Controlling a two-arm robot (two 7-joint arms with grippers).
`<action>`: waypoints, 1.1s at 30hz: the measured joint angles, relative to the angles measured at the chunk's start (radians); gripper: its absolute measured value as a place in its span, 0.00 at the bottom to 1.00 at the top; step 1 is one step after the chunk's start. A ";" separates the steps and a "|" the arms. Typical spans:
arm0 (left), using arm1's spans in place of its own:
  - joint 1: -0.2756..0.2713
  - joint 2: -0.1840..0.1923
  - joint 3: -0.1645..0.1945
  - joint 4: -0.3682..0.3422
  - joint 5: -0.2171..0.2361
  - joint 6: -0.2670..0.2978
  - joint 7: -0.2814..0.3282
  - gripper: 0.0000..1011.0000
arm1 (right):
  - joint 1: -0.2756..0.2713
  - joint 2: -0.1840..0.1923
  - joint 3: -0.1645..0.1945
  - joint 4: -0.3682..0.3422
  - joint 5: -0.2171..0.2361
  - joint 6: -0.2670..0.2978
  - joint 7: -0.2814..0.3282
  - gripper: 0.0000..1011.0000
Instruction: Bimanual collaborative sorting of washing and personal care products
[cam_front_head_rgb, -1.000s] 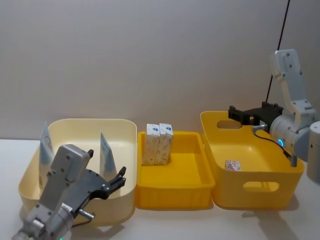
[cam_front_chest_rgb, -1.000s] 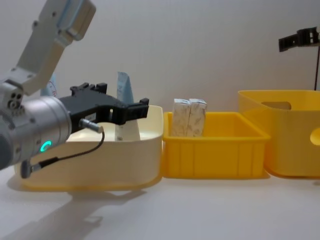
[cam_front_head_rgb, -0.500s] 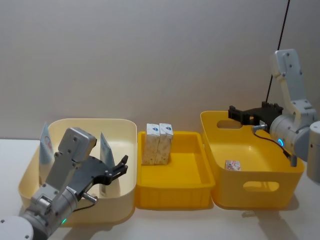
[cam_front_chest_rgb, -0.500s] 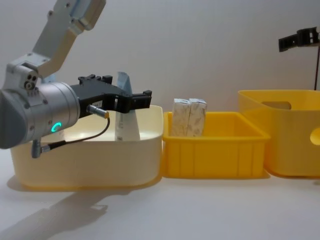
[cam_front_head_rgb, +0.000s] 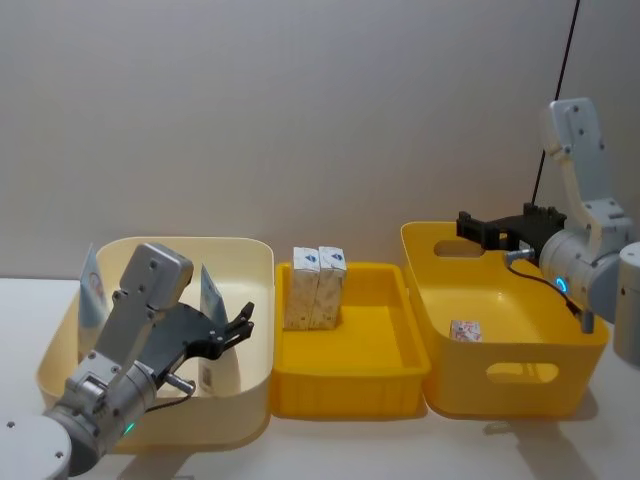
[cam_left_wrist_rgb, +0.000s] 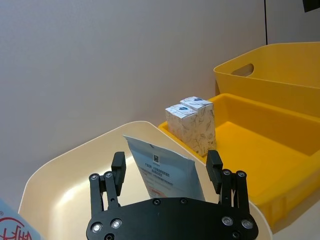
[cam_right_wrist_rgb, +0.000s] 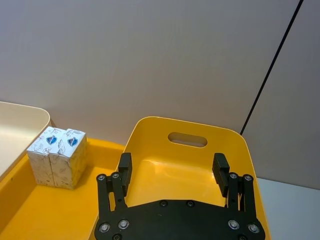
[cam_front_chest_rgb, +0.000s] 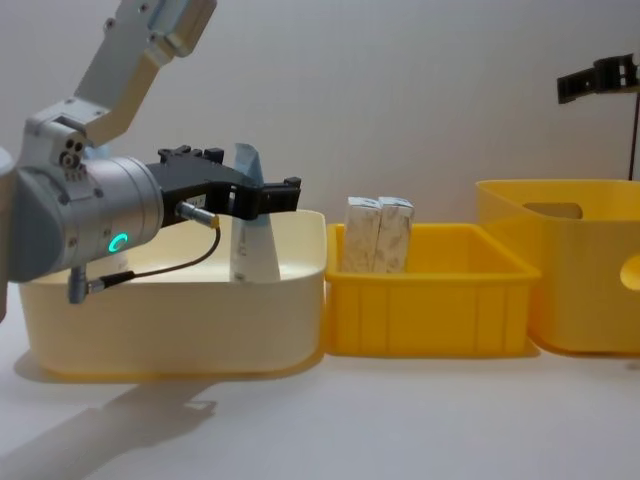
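- Left hand (cam_left_wrist_rgb: 166, 161), fingers spread, hovers before a light-blue tube (cam_left_wrist_rgb: 172, 180) that stands upright in the cream bin (cam_front_head_rgb: 255, 262).
- Right hand (cam_right_wrist_rgb: 172, 169), fingers apart, hangs over the yellow bin (cam_front_head_rgb: 520, 392), which holds a small carton (cam_front_head_rgb: 464, 330).
- Two patterned cartons (cam_front_head_rgb: 316, 288) stand in the middle tray (cam_front_head_rgb: 345, 392).

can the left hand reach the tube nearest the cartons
Probably yes: the left hand is open over the cream bin, the squeeze tube upright just ahead, lined up between its fingers, nothing in between. The right hand is parked above the big yellow bin.
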 joint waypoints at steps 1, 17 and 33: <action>-0.001 0.000 0.000 0.001 0.000 0.000 0.000 0.99 | 0.000 0.000 0.000 0.000 0.000 0.000 0.000 0.99; -0.013 -0.006 -0.002 0.014 0.003 0.005 -0.003 0.99 | 0.000 0.000 0.000 0.000 0.000 0.000 0.000 0.99; -0.001 -0.004 -0.008 0.008 0.002 0.023 -0.011 0.99 | 0.000 0.000 0.000 0.000 0.000 0.000 0.000 0.99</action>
